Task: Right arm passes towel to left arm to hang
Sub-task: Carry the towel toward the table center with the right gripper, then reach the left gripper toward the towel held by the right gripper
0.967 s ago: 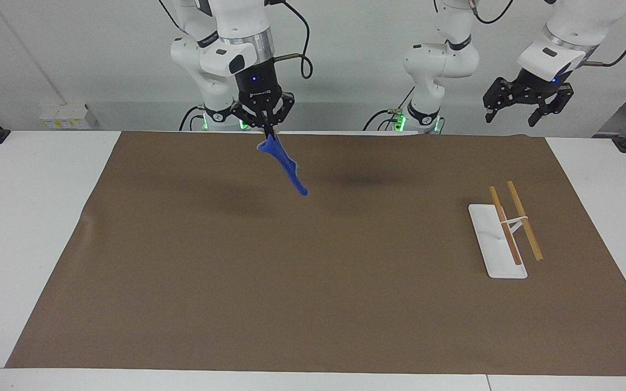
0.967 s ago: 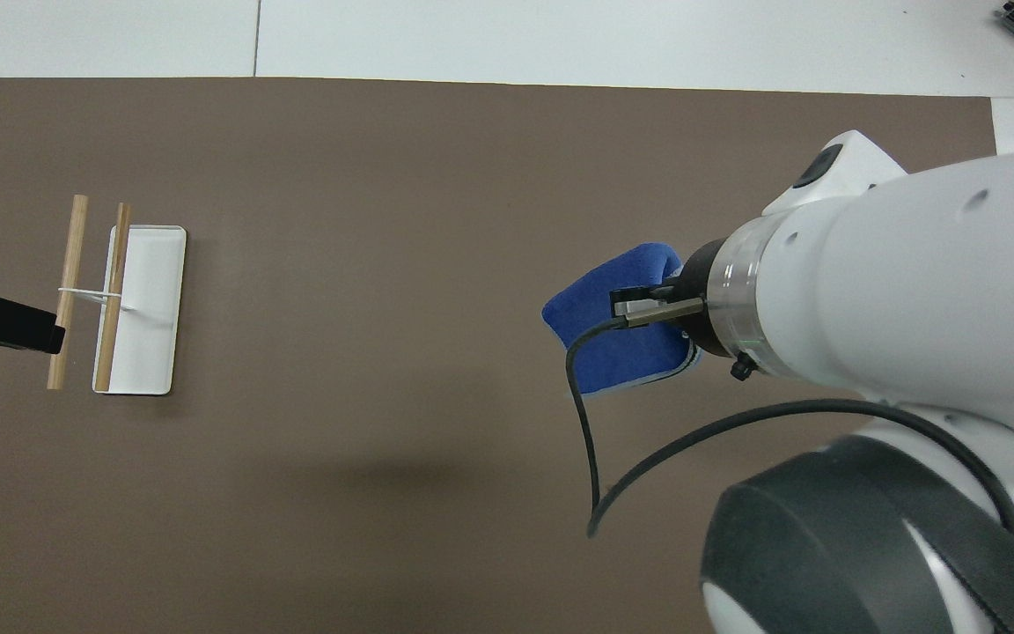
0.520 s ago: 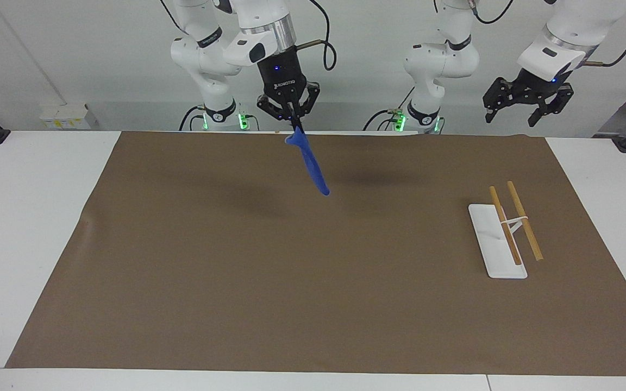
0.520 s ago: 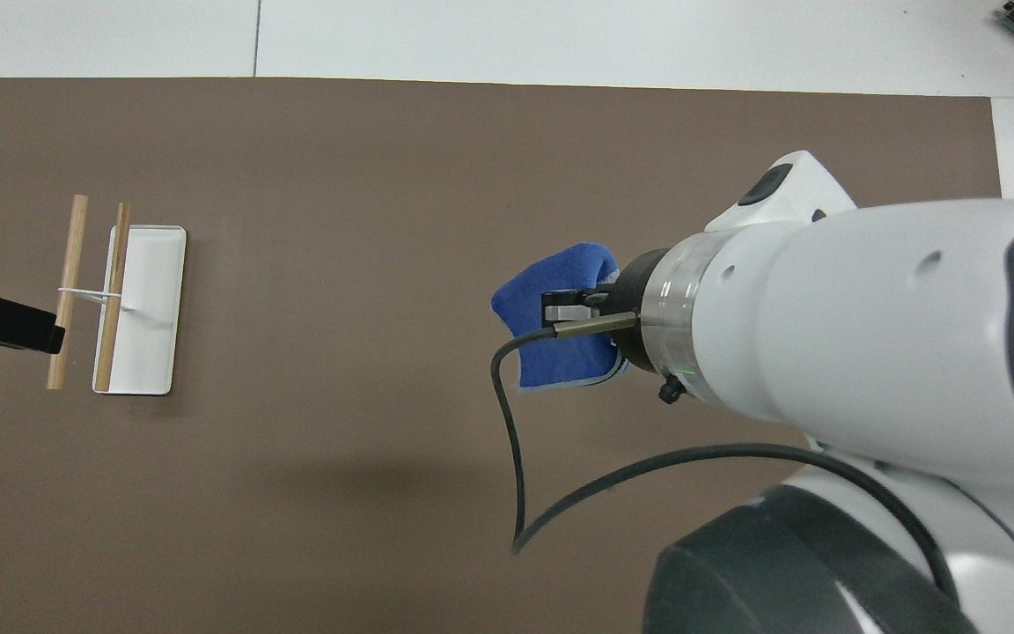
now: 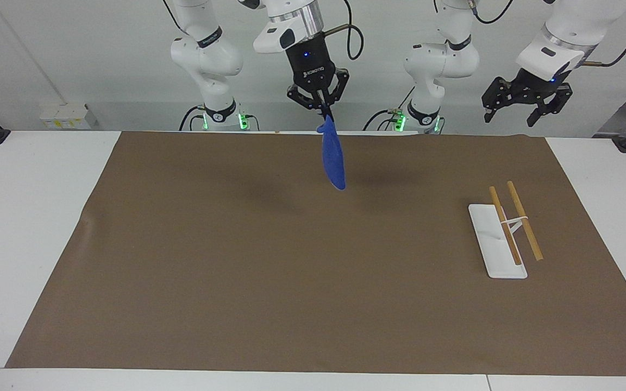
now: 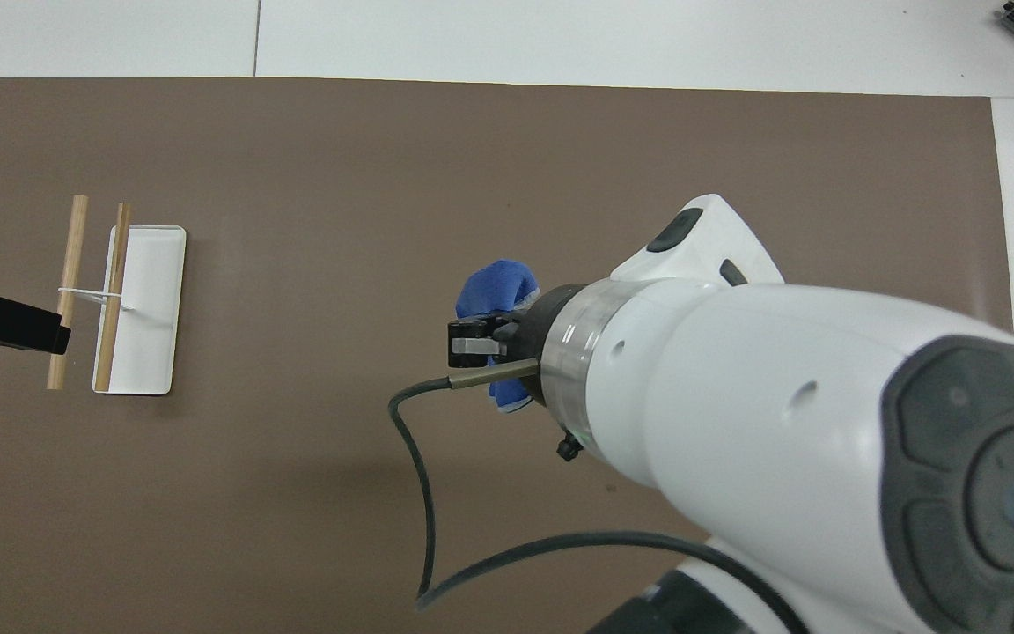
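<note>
The right pincer (image 5: 325,114) hangs high over the middle of the brown mat (image 5: 269,282) on the table (image 5: 30,217), its fingers clamped on the top of the blue towel (image 5: 333,159), which dangles below it clear of the mat. The left pincer (image 5: 513,115) waits with fingers spread, up in the air over the left arm's end of the table, above the small wooden rack (image 5: 511,225) on its white base.

"ROBOTIQ" on right gripper (image 5: 324,113)

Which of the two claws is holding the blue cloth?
The right gripper, pinching the towel above the mat's middle. The left gripper waits open and empty.
</note>
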Robot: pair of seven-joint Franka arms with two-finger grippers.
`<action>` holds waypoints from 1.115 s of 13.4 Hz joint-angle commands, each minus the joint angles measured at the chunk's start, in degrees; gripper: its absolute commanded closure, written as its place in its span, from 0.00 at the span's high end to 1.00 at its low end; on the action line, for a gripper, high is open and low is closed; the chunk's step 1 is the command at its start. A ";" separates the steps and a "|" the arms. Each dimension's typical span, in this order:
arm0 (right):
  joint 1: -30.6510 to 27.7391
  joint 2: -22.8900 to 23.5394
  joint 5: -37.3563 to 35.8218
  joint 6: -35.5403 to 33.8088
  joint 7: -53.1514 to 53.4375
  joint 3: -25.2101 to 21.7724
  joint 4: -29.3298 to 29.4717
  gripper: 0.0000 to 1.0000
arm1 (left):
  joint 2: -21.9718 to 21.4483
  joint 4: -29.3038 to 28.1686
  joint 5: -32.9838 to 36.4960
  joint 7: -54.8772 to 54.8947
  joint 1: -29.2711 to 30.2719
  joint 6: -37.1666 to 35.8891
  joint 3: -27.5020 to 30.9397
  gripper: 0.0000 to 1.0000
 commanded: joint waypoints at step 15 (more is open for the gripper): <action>-0.81 2.21 1.19 4.64 2.67 2.90 0.44 0.00 | 27.54 25.44 -17.61 -65.03 -0.95 1.18 -11.56 1.00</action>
